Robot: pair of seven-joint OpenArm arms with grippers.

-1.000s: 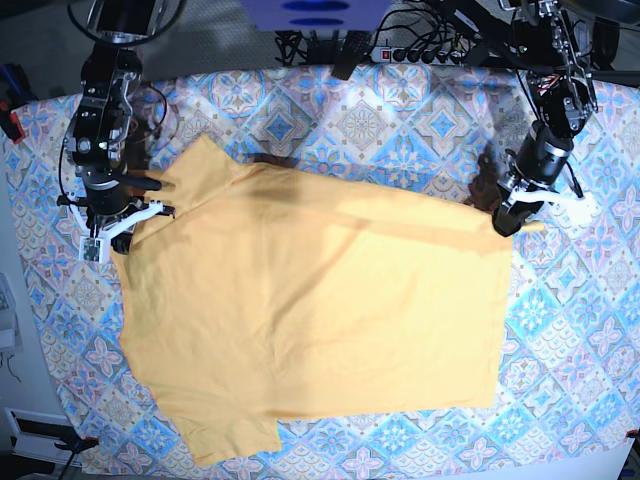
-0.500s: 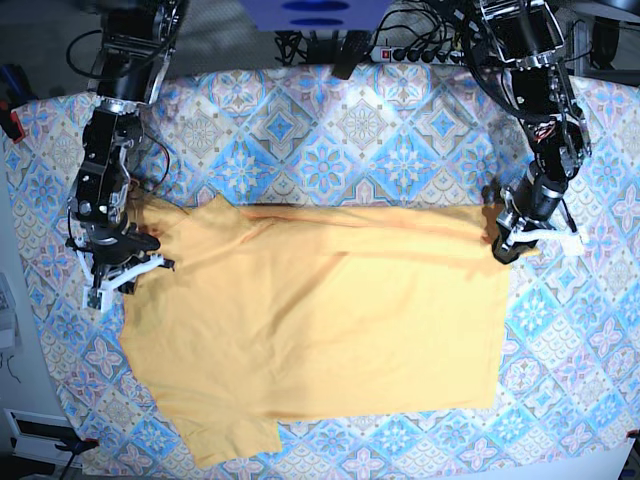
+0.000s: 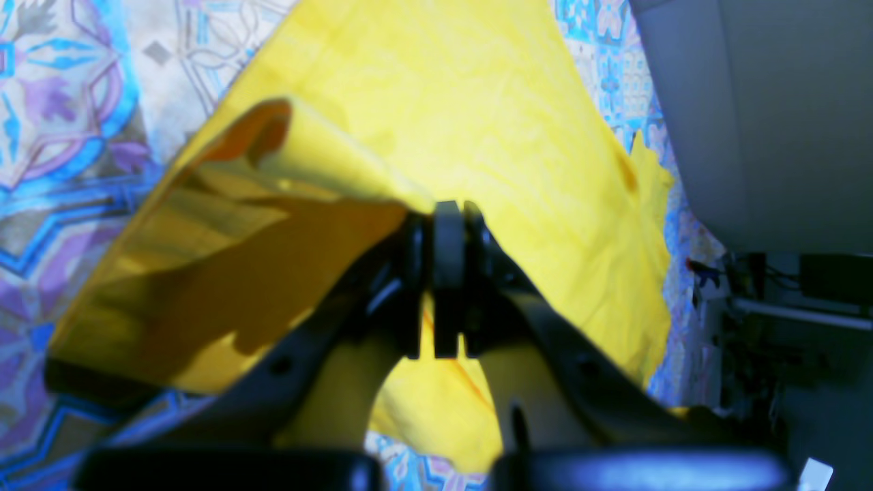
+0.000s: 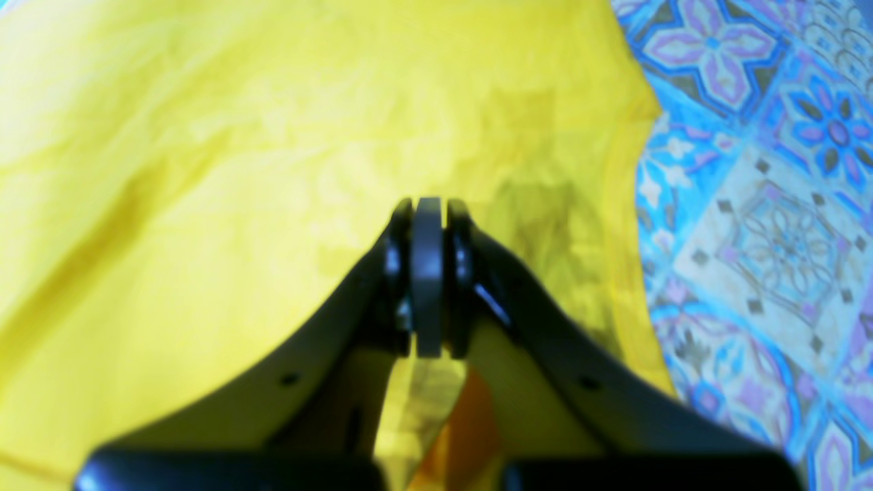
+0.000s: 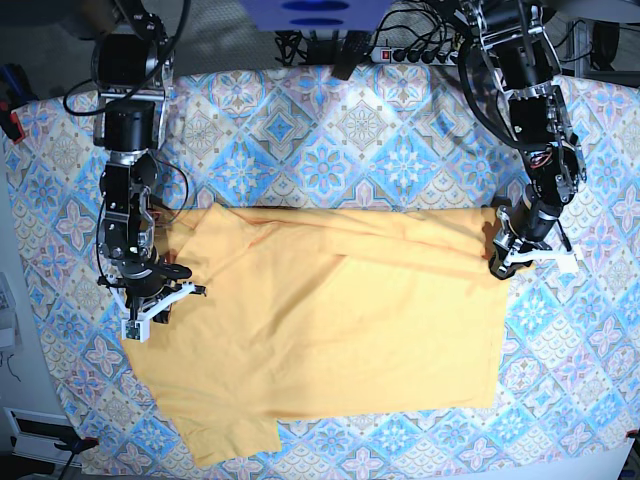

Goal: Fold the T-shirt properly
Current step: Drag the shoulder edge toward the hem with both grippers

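The T-shirt (image 5: pixel 330 320) lies spread across the middle of the patterned tablecloth (image 5: pixel 400 140) on the worktop, its far edge doubled toward the near side. The left fingers (image 5: pixel 503 262) pinch its right edge; the right fingers (image 5: pixel 150 300) pinch its left edge, both fully closed on fabric.

Mustard-yellow T-shirt (image 5: pixel 330 330) spread on the patterned tablecloth (image 5: pixel 400 150), far edge folded toward the near hem.

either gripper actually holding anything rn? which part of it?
Both are shut on the T-shirt: left gripper pinches the far hem-side corner, right gripper the far edge at the sleeve end.
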